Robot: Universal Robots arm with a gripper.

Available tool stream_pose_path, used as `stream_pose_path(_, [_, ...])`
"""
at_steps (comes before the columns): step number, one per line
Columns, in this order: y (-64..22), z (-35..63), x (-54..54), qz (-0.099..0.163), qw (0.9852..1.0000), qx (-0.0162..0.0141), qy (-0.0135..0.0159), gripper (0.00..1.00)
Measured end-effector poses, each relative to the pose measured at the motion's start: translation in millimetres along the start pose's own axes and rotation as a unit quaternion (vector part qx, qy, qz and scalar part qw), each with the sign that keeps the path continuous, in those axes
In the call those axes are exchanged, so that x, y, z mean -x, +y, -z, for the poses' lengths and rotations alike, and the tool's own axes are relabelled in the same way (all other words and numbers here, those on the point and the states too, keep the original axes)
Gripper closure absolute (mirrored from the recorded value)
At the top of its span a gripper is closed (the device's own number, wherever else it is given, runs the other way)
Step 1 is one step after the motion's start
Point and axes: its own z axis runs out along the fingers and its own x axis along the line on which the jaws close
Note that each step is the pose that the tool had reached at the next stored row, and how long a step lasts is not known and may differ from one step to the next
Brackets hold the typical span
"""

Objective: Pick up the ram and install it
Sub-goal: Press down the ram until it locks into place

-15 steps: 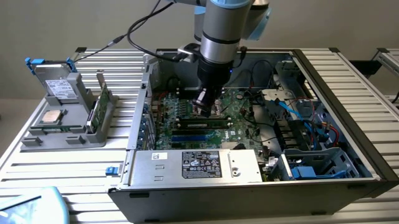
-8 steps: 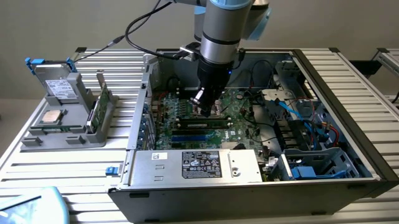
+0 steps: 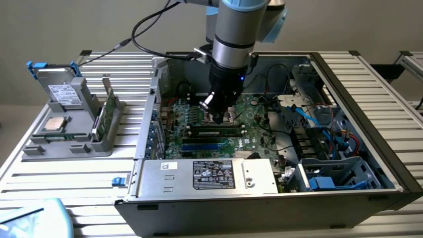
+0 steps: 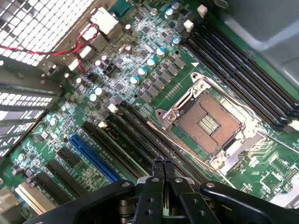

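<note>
Green ram (image 3: 213, 132) in black slot

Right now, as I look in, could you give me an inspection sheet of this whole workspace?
Surface: slatted metal table bearing an open computer case.
Job's things: ram lies along the black slots, just under the gripper; whether it is fully seated cannot be told.
Clutter: grey holder at the exterior view's left, with a drive and a processor; the socket on the board is empty.
Gripper: gripper shut, holding nothing, low over the board.
Cables: black cable off the arm; blue cables in the case.
Surroundings: plain wall.
</note>
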Motion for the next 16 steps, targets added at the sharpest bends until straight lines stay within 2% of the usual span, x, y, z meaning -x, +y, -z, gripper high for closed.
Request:
stream_pose_path(4, [0.0, -0.1, 0.0, -0.034, 0.9994, 0.0022, -0.0021, 0.90])
stream_pose_path(8, [0.0, -0.2, 0.0, -0.068, 0.9977, 0.0045, -0.0044, 0.90])
stream_pose_path(13, [0.0, -0.3, 0.0, -0.110, 0.9938, 0.0073, -0.0071, 0.90])
stream_pose_path(16, [0.0, -0.4, 0.0, -0.136, 0.9906, 0.0090, -0.0086, 0.90])
